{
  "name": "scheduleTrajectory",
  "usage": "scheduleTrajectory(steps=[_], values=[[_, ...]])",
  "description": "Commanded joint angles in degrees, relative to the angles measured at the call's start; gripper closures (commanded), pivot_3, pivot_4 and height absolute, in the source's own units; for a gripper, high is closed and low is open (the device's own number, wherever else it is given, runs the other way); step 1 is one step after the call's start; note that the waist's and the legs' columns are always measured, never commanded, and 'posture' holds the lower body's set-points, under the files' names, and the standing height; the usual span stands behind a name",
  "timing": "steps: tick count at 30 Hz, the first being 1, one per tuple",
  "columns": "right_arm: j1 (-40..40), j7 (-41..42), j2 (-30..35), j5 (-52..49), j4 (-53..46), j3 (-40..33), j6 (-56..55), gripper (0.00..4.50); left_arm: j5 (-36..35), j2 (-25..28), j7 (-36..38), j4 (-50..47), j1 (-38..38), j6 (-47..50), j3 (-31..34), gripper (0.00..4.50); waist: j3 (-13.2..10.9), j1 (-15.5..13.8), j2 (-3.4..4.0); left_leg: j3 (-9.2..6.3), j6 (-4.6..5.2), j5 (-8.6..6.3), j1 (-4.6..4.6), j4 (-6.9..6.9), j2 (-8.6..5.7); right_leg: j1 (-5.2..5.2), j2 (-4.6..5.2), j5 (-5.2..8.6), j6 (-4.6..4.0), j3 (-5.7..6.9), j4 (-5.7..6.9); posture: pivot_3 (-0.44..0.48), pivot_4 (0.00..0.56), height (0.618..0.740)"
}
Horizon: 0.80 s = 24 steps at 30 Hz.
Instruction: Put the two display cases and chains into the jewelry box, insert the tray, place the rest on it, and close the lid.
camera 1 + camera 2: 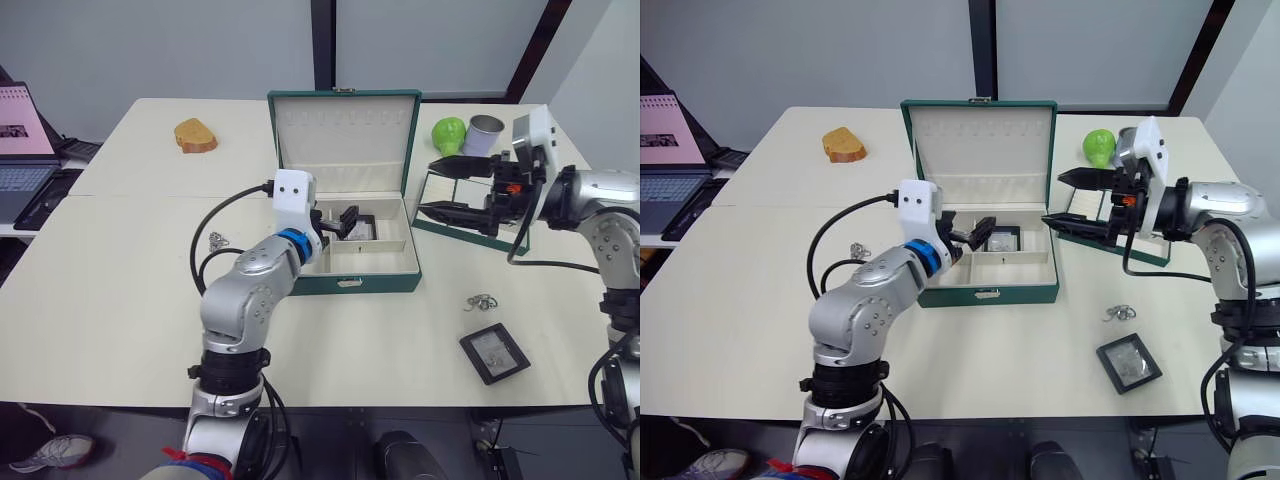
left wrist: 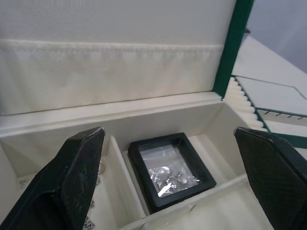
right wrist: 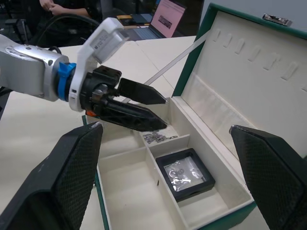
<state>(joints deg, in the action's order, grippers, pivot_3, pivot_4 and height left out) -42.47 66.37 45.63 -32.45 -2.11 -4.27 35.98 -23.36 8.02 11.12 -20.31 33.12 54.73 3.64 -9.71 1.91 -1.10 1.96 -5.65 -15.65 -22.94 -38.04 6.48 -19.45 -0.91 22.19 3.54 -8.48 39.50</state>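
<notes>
1. Over the open jewelry box [image 1: 345, 270] my left gripper [image 1: 338, 222] hangs with its jaws spread, gripping nothing.
2. Below it, one display case [image 3: 186, 173] lies flat in a rear compartment — a chain [image 3: 154, 137] sits in the compartment beside it.
3. My right gripper [image 1: 443, 186] hovers above the tray [image 1: 470, 232], jaws wide apart.
4. Nearer me on the table [image 1: 120, 290] lie the second display case [image 1: 494, 352] and another chain [image 1: 481, 300] — a third chain [image 1: 217, 240] rests left of the box.

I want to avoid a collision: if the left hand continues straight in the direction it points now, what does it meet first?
Probably the open lid of the jewelry box. The open left hand points nearly level toward it, and the case sits below its fingers' line; depth is uncertain.
</notes>
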Motion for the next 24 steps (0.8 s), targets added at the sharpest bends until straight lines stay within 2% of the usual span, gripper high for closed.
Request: scheduleTrajectory(steps=[1,4,8,12,18,24], values=[[3.9,1.4,3.6,-1.6,-2.1,-4.2,0.5,0.0,-8.5,8.5,10.5,-8.6,-2.3,1.2,6.2,0.02,0.0,0.1,-0.01,0.01,0.0,0.0,0.01,0.01,0.0,0.0,0.0,0.0,0.0,-0.01,0.0,0.0,0.15,0.74],[8.1,2.6,6.4,-1.8,-0.9,-6.7,0.3,0.0,-16.5,19.2,19.9,-11.5,-6.6,2.7,13.6,0.02,0.0,0.1,0.01,0.02,0.0,0.0,0.03,0.06,0.04,0.0,0.0,0.0,0.0,0.0,-0.08,0.0,0.15,0.74],[12.7,3.5,9.2,-0.8,2.7,-10.1,-1.5,0.0,-23.1,32.4,31.6,-9.9,-14.8,2.1,23.9,0.02,-0.1,0.3,-0.01,0.02,0.0,0.0,0.06,0.05,0.05,-0.02,0.01,0.0,0.0,0.02,-0.1,0.0,0.15,0.74],[17.2,3.9,11.1,1.2,7.2,-12.3,-5.1,0.0,-21.8,39.8,37.3,-6.0,-22.3,-2.1,29.6,0.02,-0.1,0.1,0.0,-0.04,0.0,0.0,0.1,0.04,0.04,0.05,0.03,0.0,0.0,0.15,-0.17,0.0,0.15,0.74],[24.4,3.3,11.6,3.1,11.5,-16.1,-10.0,0.0,-15.5,45.1,41.2,3.2,-31.1,-10.2,35.1,0.02,-0.1,0.0,0.04,0.0,0.0,0.0,0.14,0.06,0.04,0.11,0.03,0.0,-0.01,0.13,-0.29,0.0,0.15,0.74],[29.5,2.9,11.3,4.6,13.1,-17.2,-12.1,0.0,-9.1,46.2,43.3,12.3,-35.5,-19.3,34.7,0.02,-0.1,0.0,0.08,0.04,0.0,0.0,0.16,0.1,0.05,0.11,0.02,0.0,-0.01,0.1,-0.31,0.0,0.15,0.74]])
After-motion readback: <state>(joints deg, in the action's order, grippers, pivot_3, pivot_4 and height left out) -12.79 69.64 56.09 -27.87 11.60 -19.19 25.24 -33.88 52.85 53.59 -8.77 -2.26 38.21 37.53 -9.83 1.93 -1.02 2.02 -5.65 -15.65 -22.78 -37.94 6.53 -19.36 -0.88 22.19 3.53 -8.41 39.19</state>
